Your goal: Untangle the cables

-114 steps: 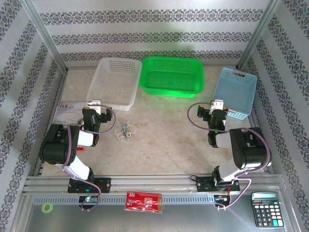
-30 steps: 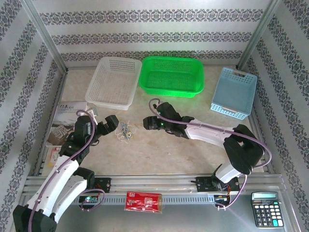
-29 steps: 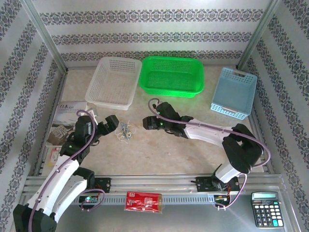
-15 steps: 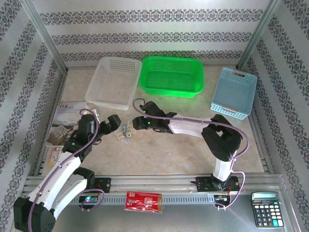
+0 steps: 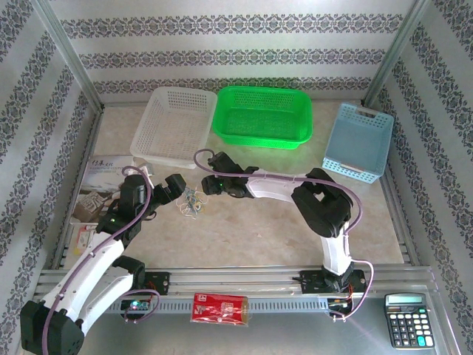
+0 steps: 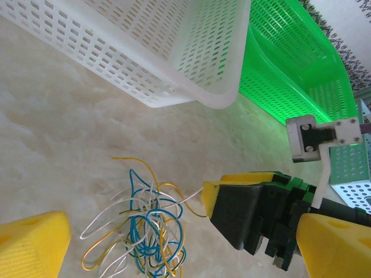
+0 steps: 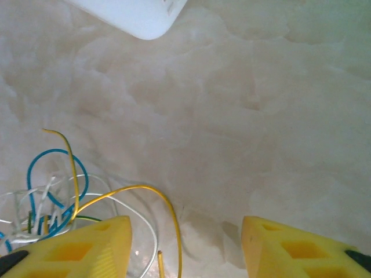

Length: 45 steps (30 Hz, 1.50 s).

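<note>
White basket (image 5: 171, 126) at the back, green basket (image 5: 262, 117) just beside it, blue basket (image 5: 359, 140) off to my right. Near edge: red packet (image 5: 221, 308), calculator (image 5: 407, 319) in the right corner.

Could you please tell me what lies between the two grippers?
A tangle of thin white, yellow, blue and green cables, clearest in the left wrist view.

- Top view: the cables (image 5: 194, 201) are too small to tell single wires apart.
- Left wrist view: the bottom edge cuts them.
- Right wrist view: the left edge cuts them, the bottom edge cuts the right gripper (image 7: 185, 227).
</note>
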Available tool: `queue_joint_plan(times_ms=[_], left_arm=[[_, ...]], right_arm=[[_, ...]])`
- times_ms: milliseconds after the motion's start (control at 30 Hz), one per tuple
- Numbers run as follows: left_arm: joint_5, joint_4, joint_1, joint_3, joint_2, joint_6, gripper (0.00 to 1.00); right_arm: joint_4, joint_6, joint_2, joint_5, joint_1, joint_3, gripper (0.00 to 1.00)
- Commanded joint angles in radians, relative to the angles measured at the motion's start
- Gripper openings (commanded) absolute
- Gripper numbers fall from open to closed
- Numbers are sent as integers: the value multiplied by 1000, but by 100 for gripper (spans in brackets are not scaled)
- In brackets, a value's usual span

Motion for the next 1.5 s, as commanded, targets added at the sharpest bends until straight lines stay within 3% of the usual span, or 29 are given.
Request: queue_joint_plan(times_ms=[0, 133, 233, 533, 700, 867, 1467], left_arm=[[-6, 38, -15, 4, -3, -20, 100], [-9, 48, -17, 1, 1, -23, 100], [-10, 54, -18, -2, 4, -28, 100], [1, 80, -32, 2, 17, -14, 100], [63, 189, -52, -7, 43, 24, 100], [58, 221, -127, 34, 100, 73, 100], [-70, 403, -424, 204, 476, 359, 100]], right_arm=[[-31, -20, 35, 30, 5, 42, 49], [-34, -31, 48, 30, 3, 53, 28], [-37, -46, 40, 9, -4, 46, 1], [-42, -87, -268, 59, -51, -127, 0], [-83, -112, -453, 70, -85, -183, 0], [-119, -126, -588, 57, -117, -195, 0], [-153, -103, -720, -49, -160, -173, 0]])
